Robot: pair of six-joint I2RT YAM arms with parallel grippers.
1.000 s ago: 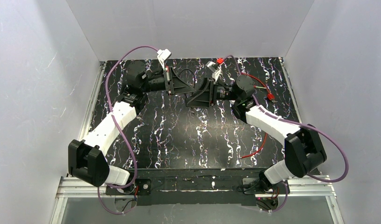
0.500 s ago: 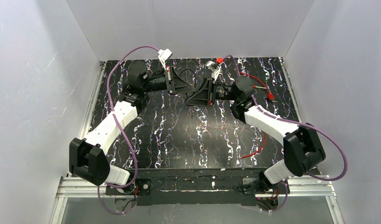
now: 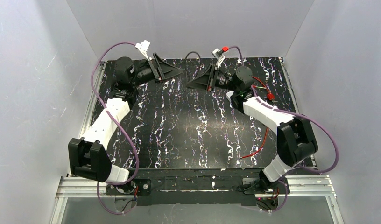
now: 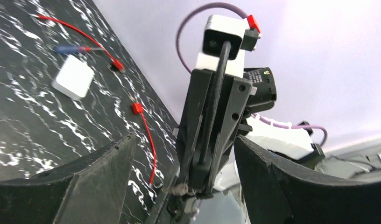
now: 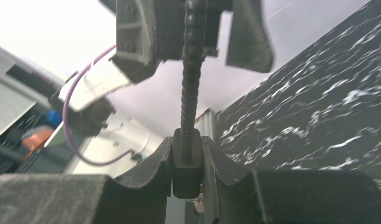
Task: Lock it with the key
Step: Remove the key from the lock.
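My right gripper [image 5: 187,158] pinches the cable lock [image 5: 186,179] by its smooth black block end, up over the far middle of the marbled black table [image 3: 188,135]. Its ribbed cord [image 5: 191,84] runs straight out from my fingers. My left gripper [image 4: 185,140] stands wide, holding nothing, just left of it.

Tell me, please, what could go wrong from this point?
The left gripper is open, so the black block and its ribbed cable hang from the right gripper alone and may slip or twist. The loose red wires nearby could snag that arm.
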